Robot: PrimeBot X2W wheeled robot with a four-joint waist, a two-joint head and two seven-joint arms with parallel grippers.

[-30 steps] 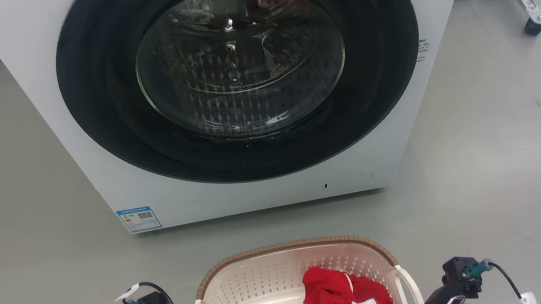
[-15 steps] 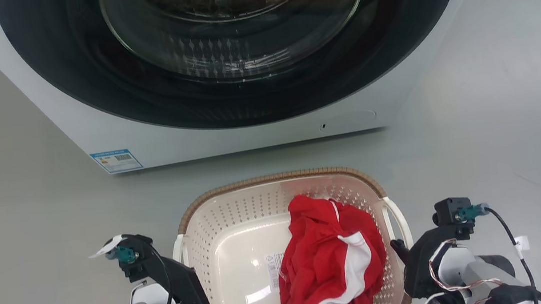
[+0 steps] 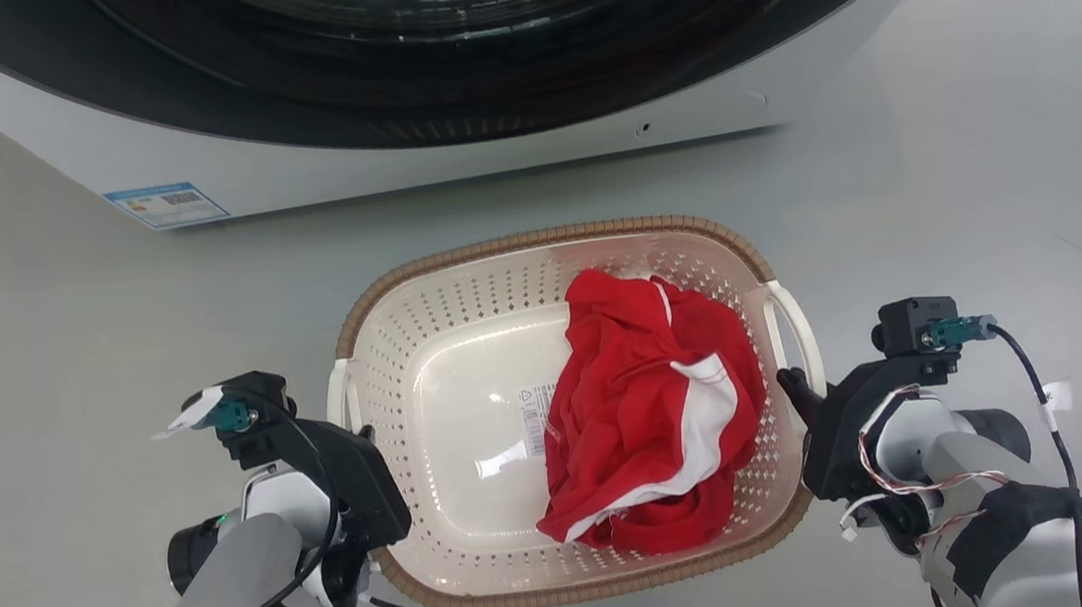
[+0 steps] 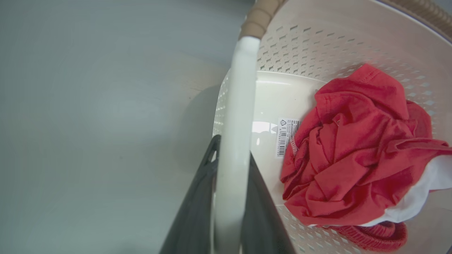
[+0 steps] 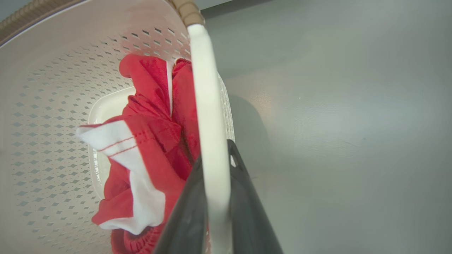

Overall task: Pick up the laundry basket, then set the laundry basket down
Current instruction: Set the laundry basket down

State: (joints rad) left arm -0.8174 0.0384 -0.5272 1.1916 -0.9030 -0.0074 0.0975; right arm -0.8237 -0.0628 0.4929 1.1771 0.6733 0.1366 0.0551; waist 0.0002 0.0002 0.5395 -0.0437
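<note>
The left jaws are clenched on the white left handle (image 4: 235, 106) of the laundry basket (image 3: 459, 292), a dark finger on each side of it. The basket is on or just above the grey floor (image 3: 56, 375); I cannot tell which. The left of its bottom is bare except for a barcode label (image 3: 538, 416). A crumpled red garment (image 3: 632, 404) with a white band lies to the right. The washing machine (image 3: 446, 168) stands beyond the basket's far rim. The right jaws grip the right handle (image 5: 208, 106) the same way. This looks like the two-armed carry. Next, both arms should lower evenly and release only once the base lies flat.
</note>
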